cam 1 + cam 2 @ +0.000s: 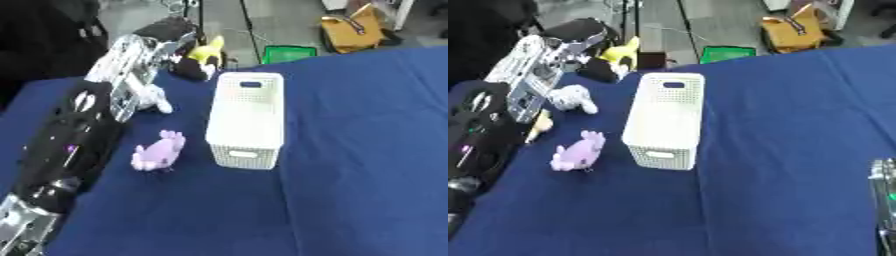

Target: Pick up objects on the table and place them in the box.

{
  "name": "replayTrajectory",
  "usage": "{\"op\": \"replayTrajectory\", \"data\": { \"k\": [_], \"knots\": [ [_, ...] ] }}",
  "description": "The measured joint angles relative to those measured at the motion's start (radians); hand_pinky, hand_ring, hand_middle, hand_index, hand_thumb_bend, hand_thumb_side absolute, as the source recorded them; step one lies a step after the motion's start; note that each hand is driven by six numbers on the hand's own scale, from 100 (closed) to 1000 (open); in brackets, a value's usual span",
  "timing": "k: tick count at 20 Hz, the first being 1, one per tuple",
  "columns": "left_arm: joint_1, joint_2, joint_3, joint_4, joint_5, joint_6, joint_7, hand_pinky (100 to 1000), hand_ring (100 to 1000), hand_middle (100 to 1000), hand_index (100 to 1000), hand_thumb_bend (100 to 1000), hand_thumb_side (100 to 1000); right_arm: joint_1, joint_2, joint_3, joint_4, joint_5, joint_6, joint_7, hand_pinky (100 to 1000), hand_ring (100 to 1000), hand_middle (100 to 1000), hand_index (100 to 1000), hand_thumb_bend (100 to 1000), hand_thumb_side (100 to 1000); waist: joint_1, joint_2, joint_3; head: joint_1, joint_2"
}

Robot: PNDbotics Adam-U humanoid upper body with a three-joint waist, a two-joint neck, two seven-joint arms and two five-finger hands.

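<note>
Three soft toys lie left of the white perforated plastic box (248,118), which stands open-topped on the blue tabletop (367,150), long axis running near to far. Closest to it is the small purple plush animal (158,151), just left of the box's near end, apart from it. Farther back, left of the box's mid-length, sits a white plush toy (573,98), partly behind the arm. Past the box's far-left corner is a yellow-and-black plush toy (203,59).

The left robot hand (168,31), dark, hovers beyond that corner, right next to the yellow-and-black toy; fingers too blurred, can't tell if closed or spread, or whether touching. Left arm stretches from the near-left edge along the box's left side, fwd. and up.

Right robot hand: only a silver sliver near the lower right; state can't be told.

Judgement: left arm is nearer all toys; the far toy is prob. the target.
</note>
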Motion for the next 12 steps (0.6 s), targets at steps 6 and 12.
{"op": "replayTrajectory", "data": {
  "k": [6, 12],
  "knots": [
    [-0.03, -0.036, 0.02, 0.116, 0.036, -0.014, 0.076, 100, 260, 325, 539, 100, 467, -0.021, 0.007, 0.006, 0.0, -0.01, -0.003, -0.004, 842, 893, 708, 758, 100, 996, 0.003, 0.02, -0.027, 0.015, -0.01],
    [-0.057, -0.072, 0.06, 0.232, 0.051, -0.013, 0.143, 100, 260, 324, 540, 100, 459, -0.043, 0.011, 0.011, 0.0, -0.019, -0.006, -0.006, 843, 894, 707, 757, 100, 992, 0.013, 0.04, -0.067, 0.034, -0.028]
  ]
}}
